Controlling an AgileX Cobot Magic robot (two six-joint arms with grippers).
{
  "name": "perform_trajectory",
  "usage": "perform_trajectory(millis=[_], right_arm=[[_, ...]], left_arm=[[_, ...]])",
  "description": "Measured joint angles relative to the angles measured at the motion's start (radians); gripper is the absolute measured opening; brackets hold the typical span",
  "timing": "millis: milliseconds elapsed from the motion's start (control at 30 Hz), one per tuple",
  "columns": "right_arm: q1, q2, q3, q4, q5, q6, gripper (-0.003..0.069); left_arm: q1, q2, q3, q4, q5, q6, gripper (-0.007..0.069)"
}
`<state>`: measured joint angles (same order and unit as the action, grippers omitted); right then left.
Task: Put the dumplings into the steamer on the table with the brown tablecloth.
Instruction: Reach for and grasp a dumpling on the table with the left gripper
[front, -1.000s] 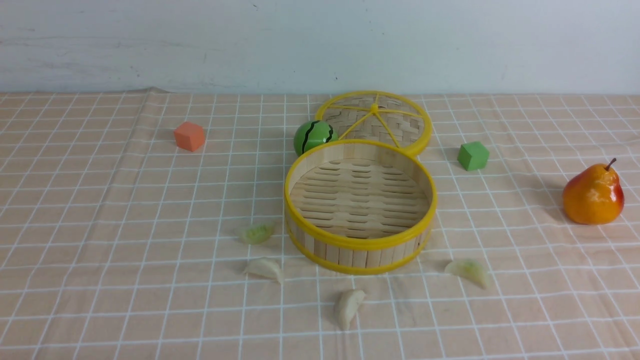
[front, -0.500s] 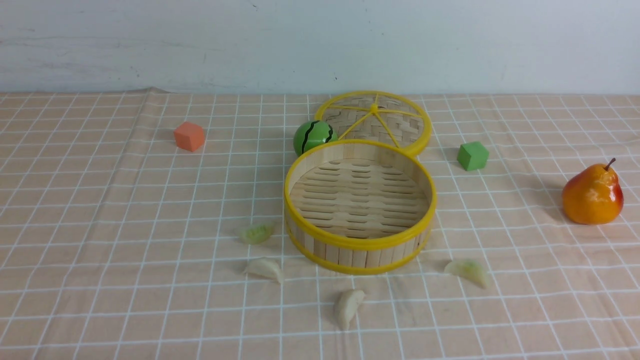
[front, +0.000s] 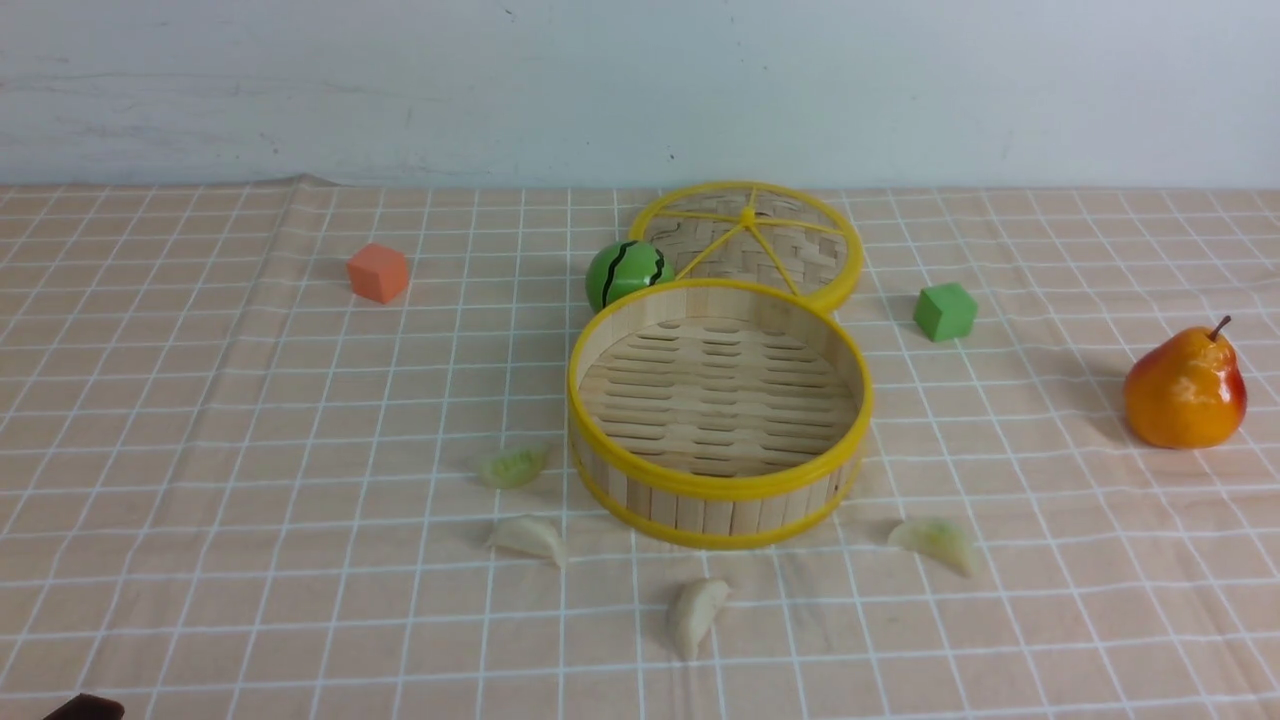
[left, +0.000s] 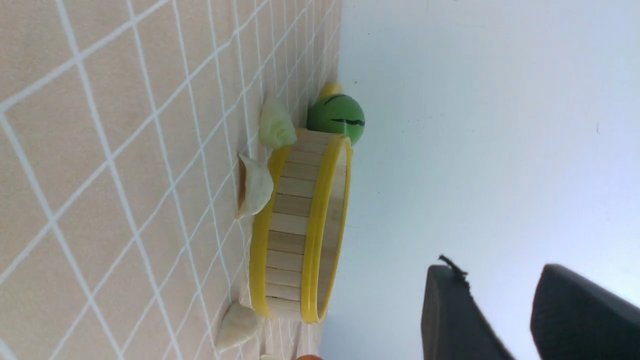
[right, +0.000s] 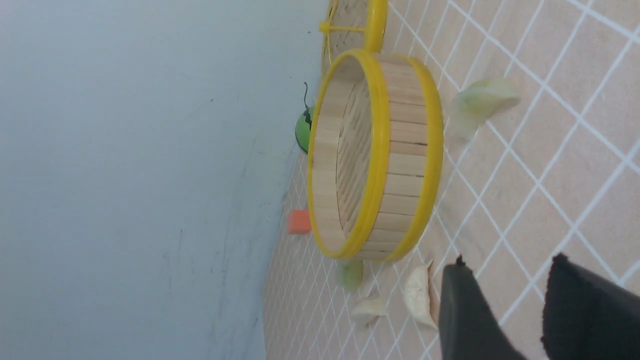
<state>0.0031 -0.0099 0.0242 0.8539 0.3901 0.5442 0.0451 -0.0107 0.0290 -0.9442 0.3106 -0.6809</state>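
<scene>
The steamer (front: 720, 490) stands mid-table on the brown tablecloth (front: 250, 400), with nothing on its slat floor. Around its near side lie several dumplings: a green-tinted one (front: 515, 466), a cream one (front: 528, 536), another cream one (front: 697, 612) and a green-tinted one (front: 935, 541). My left gripper (left: 500, 272) is open and holds nothing, off to the side of the steamer (left: 300, 230). My right gripper (right: 507, 265) is open too, well above the cloth. A dark tip of my left arm (front: 88, 708) shows at the front view's bottom left corner.
The flat woven lid (front: 748, 240) lies behind the steamer, with a green watermelon ball (front: 625, 272) beside it. An orange cube (front: 378, 273) sits far left, a green cube (front: 945, 311) to the right, and a pear (front: 1186, 390) at the right edge.
A dark tip of my left arm has come into the bottom left corner of the front view. The objects on the cloth have not moved.
</scene>
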Motion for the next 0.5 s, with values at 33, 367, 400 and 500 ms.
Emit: perform_trajectory(millis=[33, 367, 400, 500], right_arm=[[0.0, 0.0, 0.0, 0.002, -0.002, -0.022, 0.024], [0.0, 0.057, -0.253, -0.013, -0.027, -0.75, 0.003], [0.0, 0.086, -0.279, -0.021, -0.032, -0.81, 0.0004], [0.0, 0.219, -0.402, -0.06, -0.022, -0.974, -0.0019]], left_arm=[[0.0, 0.0, -0.01, -0.004, -0.003, 0.057, 0.0238], [0.0, 0.216, -0.457, 0.113, 0.215, 0.711, 0.0074], [0.0, 0.271, -0.508, 0.152, 0.268, 0.725, 0.0039], [0.0, 0.468, -0.686, 0.29, 0.45, 0.748, -0.0014]])
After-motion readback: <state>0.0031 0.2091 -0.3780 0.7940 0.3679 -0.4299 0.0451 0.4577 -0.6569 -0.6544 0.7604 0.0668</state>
